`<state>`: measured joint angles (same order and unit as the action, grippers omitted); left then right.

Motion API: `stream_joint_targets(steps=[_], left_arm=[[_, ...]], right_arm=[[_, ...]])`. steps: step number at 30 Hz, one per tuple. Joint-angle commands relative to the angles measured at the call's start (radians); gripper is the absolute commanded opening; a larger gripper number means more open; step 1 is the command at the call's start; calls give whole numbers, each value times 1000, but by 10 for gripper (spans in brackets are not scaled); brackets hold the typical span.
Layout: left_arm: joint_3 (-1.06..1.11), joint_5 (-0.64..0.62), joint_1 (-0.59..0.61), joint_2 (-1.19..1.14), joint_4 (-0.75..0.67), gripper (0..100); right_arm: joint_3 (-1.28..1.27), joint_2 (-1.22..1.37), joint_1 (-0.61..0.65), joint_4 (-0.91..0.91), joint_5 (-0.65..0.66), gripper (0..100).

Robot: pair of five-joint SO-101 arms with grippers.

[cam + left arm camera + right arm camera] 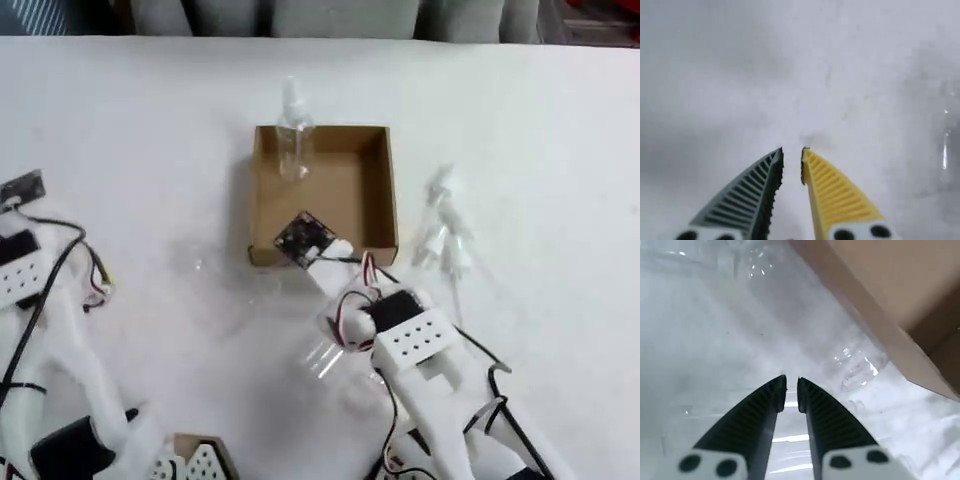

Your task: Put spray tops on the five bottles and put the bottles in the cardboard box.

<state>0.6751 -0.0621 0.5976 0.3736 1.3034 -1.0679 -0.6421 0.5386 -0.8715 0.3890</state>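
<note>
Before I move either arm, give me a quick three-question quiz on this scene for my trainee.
1. True or false: the left gripper holds a bottle.
2. Where do the loose spray tops lie? A, inside the cardboard box; B, on the table beside the box; C, in the left gripper.
3. How many bottles are in the box?
Key: 1 false, it is shut on nothing. 2 B. 3 One bottle, with a spray top on.
</note>
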Motion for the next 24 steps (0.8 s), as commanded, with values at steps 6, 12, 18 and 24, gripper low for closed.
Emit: stream_joint_targets(steps=[6, 12, 18, 24], left_arm=[[-216, -68, -226, 5, 203, 76], [-212, -150, -360, 2, 169, 76], [-212, -227, -432, -2, 83, 80], [-115, -313, -498, -2, -60, 133]], right_arm=[[9, 2, -12, 12, -6, 16], [-2, -4, -10, 13, -5, 16], [-2, 2, -10, 13, 28, 16], [-2, 2, -10, 13, 35, 16]])
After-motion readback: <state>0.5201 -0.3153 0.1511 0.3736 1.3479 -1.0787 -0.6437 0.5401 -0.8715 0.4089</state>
